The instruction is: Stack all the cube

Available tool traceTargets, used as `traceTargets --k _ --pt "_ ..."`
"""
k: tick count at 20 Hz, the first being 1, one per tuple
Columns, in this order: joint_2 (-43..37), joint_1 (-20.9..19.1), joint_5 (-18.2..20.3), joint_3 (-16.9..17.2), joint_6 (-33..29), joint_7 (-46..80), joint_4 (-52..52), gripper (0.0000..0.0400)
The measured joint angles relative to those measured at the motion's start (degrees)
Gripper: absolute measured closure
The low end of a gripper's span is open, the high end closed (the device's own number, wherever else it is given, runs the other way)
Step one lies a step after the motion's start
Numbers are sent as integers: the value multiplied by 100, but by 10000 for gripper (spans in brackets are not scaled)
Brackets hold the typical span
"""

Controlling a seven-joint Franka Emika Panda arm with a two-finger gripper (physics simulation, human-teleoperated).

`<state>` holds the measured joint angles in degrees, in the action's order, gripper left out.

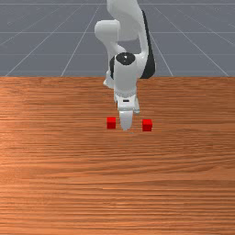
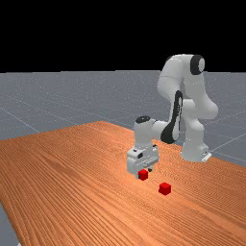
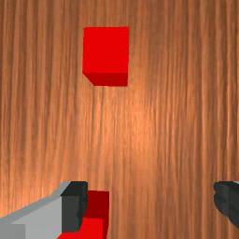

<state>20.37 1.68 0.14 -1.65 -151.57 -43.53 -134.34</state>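
Between two red cubes in the front view, my gripper (image 1: pixel 125 125) points down at the table. The left cube (image 1: pixel 111 123) is closer to it than the right cube (image 1: pixel 147 125); both rest on the wood, apart from each other. In the far view, one red cube (image 2: pixel 143 175) appears just below the hand, and the other (image 2: pixel 165 189) is nearer the viewer. The wrist view has the gripper (image 3: pixel 151 205) open, fingers wide apart with bare wood between them. One finger partly hides a red cube (image 3: pixel 95 228); another red cube (image 3: pixel 106 50) lies farther from the fingers.
The wooden table (image 1: pixel 117 188) spreads around the cubes. Its far edge runs beneath the arm in the front view. The arm's base (image 2: pixel 194 151) stands at the table's edge in the far view's right part.
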Motion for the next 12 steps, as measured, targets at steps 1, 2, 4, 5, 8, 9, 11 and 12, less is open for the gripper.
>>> traceTargets --k 1,2,4,5,8,9,11,12 --pt "-4 -76 -13 7 -1 -166 -6 0" --pt "-6 -134 -3 30 -2 -222 -9 0" --pt "60 -173 34 77 85 -135 67 0" --pt "131 -174 33 79 70 -135 98 0" --pt "354 -173 31 82 -61 -135 158 0" --pt "384 -173 31 82 -151 -135 133 0" --pt "347 -174 32 83 -357 -135 22 0" --pt "287 -175 33 82 -343 -136 -6 0"
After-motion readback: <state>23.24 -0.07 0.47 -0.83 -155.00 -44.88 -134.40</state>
